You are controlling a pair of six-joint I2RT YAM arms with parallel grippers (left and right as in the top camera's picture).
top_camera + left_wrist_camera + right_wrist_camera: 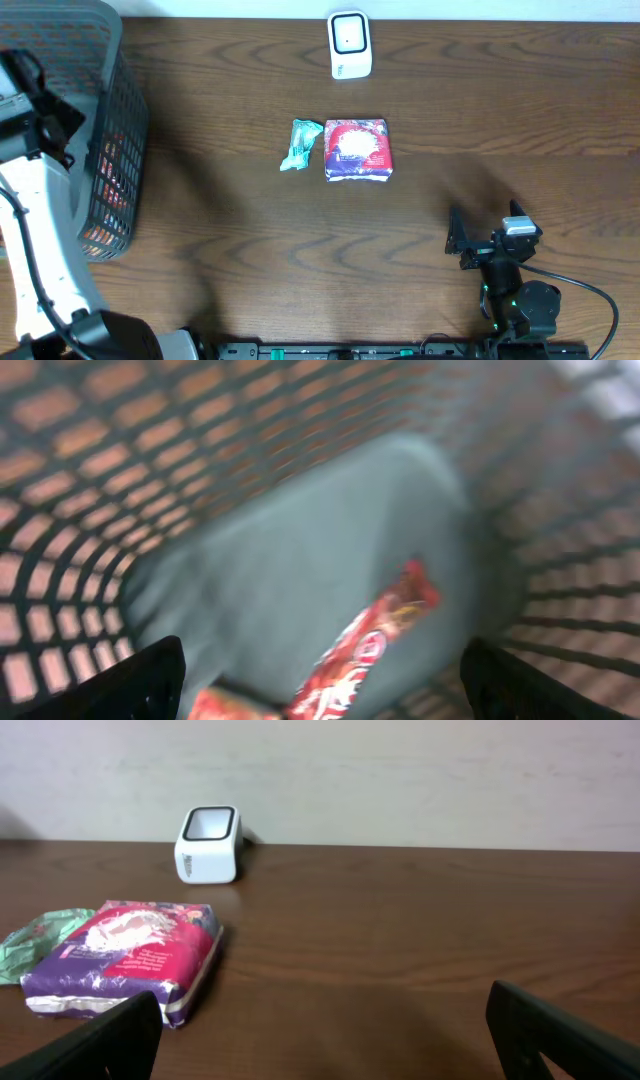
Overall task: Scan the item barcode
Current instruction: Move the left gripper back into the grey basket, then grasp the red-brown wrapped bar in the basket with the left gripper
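A white barcode scanner [350, 45] stands at the back of the table, also in the right wrist view as scanner [208, 844]. At mid-table lie a purple and red package [358, 150] and a green packet [300, 145] beside it. My left gripper [325, 685] hangs open above the dark grey mesh basket [118, 150], its view blurred. Below it on the basket's grey floor lies a red wrapped bar [365, 645], apart from both fingers. My right gripper [484, 218] stands open low over the table at the front right, with nothing between its fingers.
Another orange-red packet [225, 705] shows at the bottom edge of the basket floor. The basket walls [90, 470] are below the left gripper. The purple package [125, 960] and green packet [40, 940] lie left of the right gripper's line.
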